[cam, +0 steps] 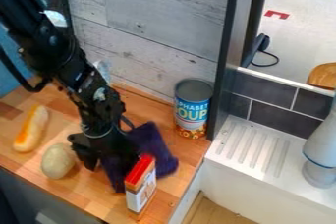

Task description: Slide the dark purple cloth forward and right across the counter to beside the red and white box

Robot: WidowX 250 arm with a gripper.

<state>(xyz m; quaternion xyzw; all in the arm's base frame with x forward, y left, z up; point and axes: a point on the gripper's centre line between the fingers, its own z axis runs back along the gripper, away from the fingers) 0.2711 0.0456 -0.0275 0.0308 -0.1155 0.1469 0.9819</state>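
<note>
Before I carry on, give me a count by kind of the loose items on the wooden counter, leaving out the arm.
Packages: 2 (can, box)
Unpackaged food shapes: 2 (bun, potato)
Cloths: 1 (purple cloth)
Total: 5

Your arm (69, 63) was black nearly all over: a thick, straight upper link (19, 2), then a lumpier forearm (82, 80) of stacked, boxy sections. You had small pale round spots near the joint, likely screws, too blurred to confirm. Tiny red mark (78, 76) on the forearm, whitish patch (99, 94) lower down. Black cable (19, 79) looped out on one side; thin pale band ringed the wrist. Jaws were black, chunky, angular.
</note>
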